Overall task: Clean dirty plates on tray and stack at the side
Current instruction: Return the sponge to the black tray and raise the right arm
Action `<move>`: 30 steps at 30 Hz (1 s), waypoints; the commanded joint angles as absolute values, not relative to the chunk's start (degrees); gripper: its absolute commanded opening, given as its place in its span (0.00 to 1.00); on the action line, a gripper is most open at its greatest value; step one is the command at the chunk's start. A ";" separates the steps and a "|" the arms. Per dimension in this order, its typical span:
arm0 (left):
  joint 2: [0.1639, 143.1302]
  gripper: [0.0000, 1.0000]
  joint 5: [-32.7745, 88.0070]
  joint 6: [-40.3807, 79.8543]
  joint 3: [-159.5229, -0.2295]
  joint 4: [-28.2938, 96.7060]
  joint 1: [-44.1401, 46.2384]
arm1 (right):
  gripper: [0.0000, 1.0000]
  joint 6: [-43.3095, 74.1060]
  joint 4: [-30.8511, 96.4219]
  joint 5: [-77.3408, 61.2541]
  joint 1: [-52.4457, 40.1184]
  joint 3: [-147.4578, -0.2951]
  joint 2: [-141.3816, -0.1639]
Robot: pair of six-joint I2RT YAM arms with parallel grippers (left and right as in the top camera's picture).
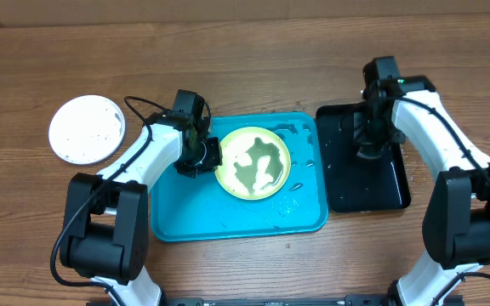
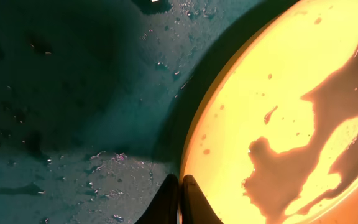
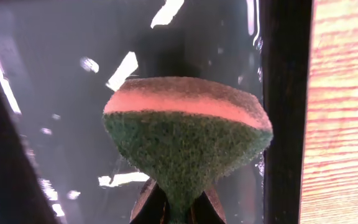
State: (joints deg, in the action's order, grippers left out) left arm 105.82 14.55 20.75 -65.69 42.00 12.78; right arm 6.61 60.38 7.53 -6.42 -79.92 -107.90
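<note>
A pale yellow plate (image 1: pixel 254 162) with a dark smear lies on the turquoise tray (image 1: pixel 181 217). My left gripper (image 1: pixel 212 157) is shut on the plate's left rim; in the left wrist view its fingers (image 2: pixel 180 198) pinch the edge of the yellow plate (image 2: pixel 278 106) above the wet tray (image 2: pixel 73 93). A white plate (image 1: pixel 87 128) with specks lies on the table at far left. The mint-green plate is out of view. My right gripper (image 1: pixel 367 151) is shut on a green and orange sponge (image 3: pixel 185 137) over the black tray (image 1: pixel 387 183).
The glossy black tray (image 3: pixel 61 93) stands right of the turquoise tray and looks wet. Water drops lie on the turquoise tray around the plate. Bare wooden table (image 1: pixel 253 59) lies behind both trays.
</note>
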 commanded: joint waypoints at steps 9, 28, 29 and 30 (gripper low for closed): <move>105.32 0.12 13.78 19.31 -65.71 40.97 12.88 | 0.45 2.50 56.71 9.61 -6.46 -78.17 -107.83; 105.69 0.20 9.93 22.35 -62.96 38.94 15.14 | 1.00 3.16 59.66 9.39 13.47 -90.70 -107.85; 105.69 0.18 9.89 22.35 -62.65 38.48 15.40 | 1.00 3.18 59.66 9.39 14.20 -90.70 -107.85; 105.69 0.13 9.91 22.35 -62.50 38.22 15.49 | 1.00 3.18 59.66 9.39 14.90 -90.70 -107.85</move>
State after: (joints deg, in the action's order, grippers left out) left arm 105.82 11.31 21.30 -63.59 38.89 14.87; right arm 2.98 59.94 9.26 13.72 -90.11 -107.96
